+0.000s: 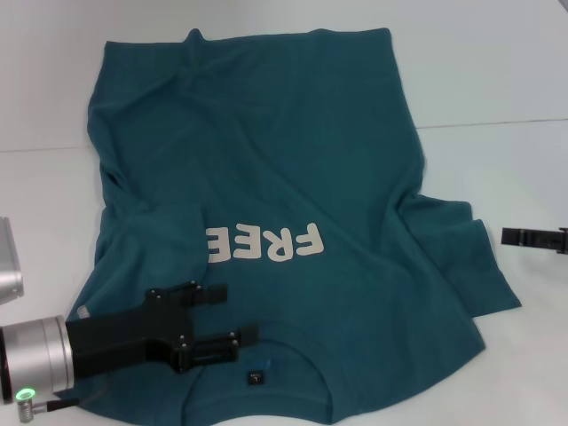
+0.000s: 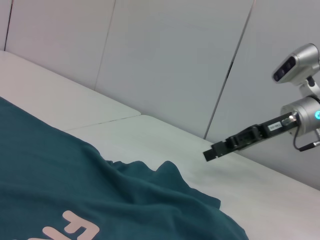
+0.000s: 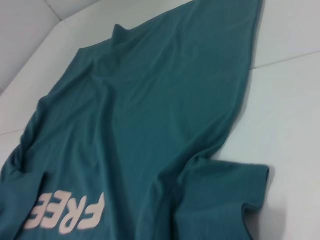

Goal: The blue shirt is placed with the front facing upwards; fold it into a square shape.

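From my head cam, the left gripper (image 1: 229, 312) is over the near-left part of the blue shirt (image 1: 266, 177), just beside the collar. Its two black fingers (image 1: 200, 292) are apart, pointing toward the middle of the shirt, and I can't tell if they're actually touching the cloth or just above it.

The shirt itself lies front up on the white table (image 1: 497, 80), collar toward me and hem at the far side, so the cream "FREE" lettering (image 1: 264, 243) reads upside down for me. The left sleeve looks folded in over the body and partly covers the end of the letters. The small dark neck label (image 1: 256, 378) sits inside the collar, just right of the gripper. The fabric is pretty wrinkled along both sides.

The right sleeve (image 1: 461, 257) is spread out flat on the table. The right gripper (image 1: 504, 236) hangs just off that sleeve at the right edge, and I honestly can't tell how its fingers stand.
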You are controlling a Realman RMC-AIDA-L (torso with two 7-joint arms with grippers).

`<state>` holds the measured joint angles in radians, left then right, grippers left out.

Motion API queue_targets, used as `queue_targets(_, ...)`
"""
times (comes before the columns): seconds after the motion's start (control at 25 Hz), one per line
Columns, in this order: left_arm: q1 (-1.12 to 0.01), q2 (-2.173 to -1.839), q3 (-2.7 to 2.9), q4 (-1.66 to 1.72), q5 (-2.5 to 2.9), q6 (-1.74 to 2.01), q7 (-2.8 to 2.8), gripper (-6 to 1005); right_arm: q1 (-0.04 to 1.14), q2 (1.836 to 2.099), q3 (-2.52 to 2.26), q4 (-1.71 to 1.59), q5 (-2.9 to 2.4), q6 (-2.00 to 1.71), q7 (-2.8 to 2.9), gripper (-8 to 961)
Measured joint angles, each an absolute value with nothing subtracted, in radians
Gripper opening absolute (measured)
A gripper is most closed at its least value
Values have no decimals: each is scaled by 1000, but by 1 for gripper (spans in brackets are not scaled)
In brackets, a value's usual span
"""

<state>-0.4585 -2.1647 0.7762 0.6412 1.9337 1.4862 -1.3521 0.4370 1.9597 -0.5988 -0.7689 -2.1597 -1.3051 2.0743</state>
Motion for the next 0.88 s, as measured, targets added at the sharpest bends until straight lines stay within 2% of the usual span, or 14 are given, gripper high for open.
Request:
queue_targets(0.36,-462,-2164,776,641,1934,1472,-1349,843,494,1985,-606,-716,-2191,-1143,2077,883)
queue_targets(0.88,-471,-2162,776,641,1934,1457,-1348,842,554,1993,-611,-637,-2207,-1088,2081,884)
